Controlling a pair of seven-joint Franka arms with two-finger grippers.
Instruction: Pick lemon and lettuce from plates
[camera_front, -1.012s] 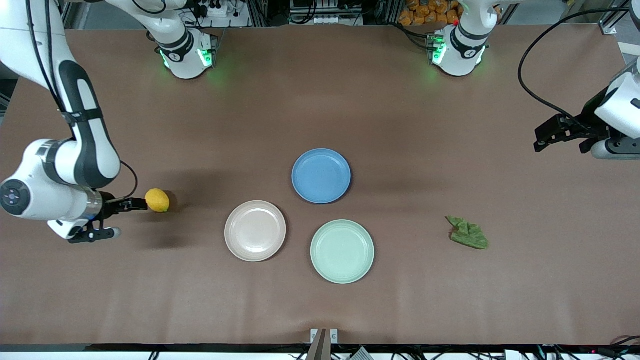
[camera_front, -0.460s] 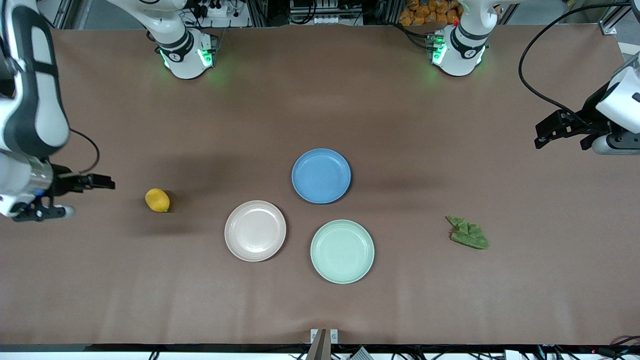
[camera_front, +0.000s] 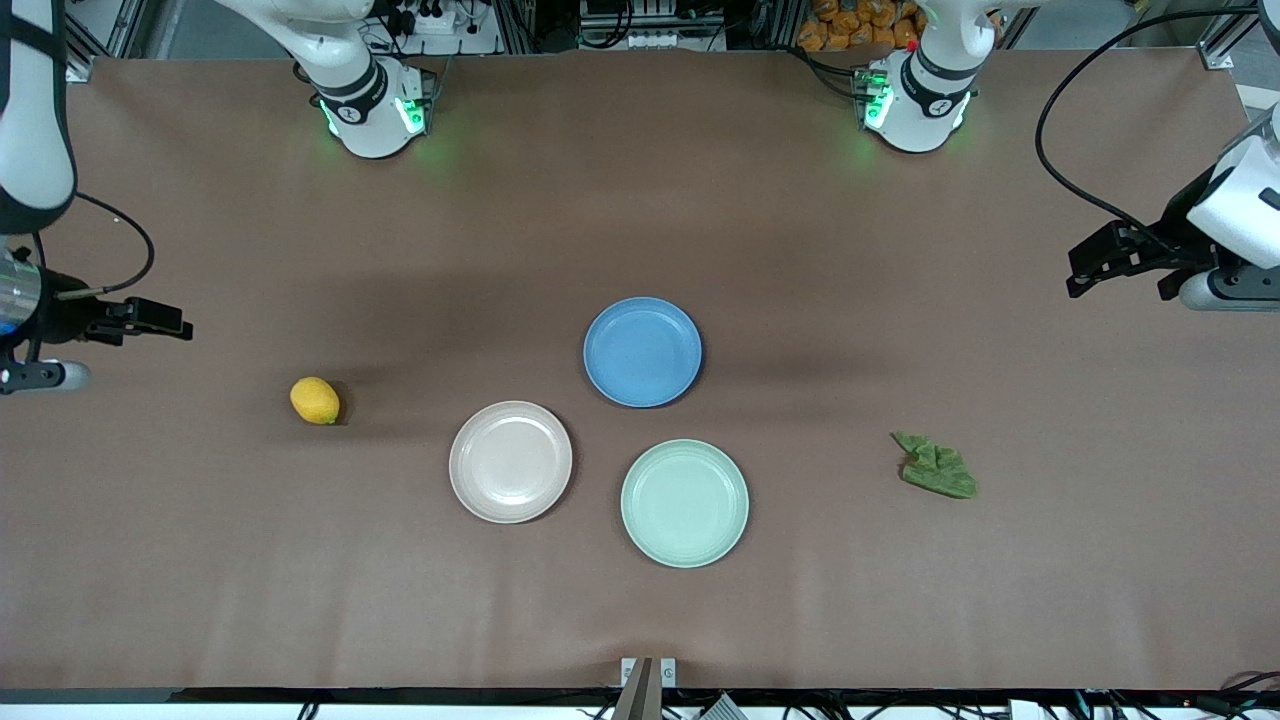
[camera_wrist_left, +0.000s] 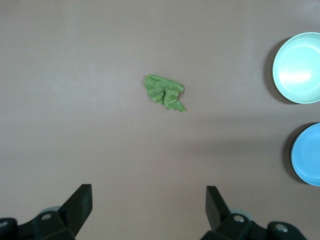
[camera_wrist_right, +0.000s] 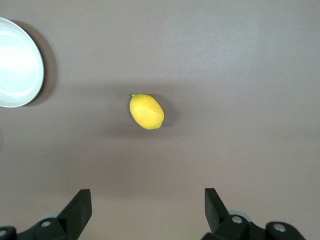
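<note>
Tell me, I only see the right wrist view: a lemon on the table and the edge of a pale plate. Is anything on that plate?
Observer: No. The beige plate is empty; the lemon lies on the table, apart from it, toward the right arm's end.
Visitor: Any other food?
Observer: A lettuce lies on the table toward the left arm's end, apart from the empty green plate.
Visitor: Is a claw holding anything?
Observer: No. The left gripper hangs open over the table near the lettuce; the right gripper is open near the lemon.
</note>
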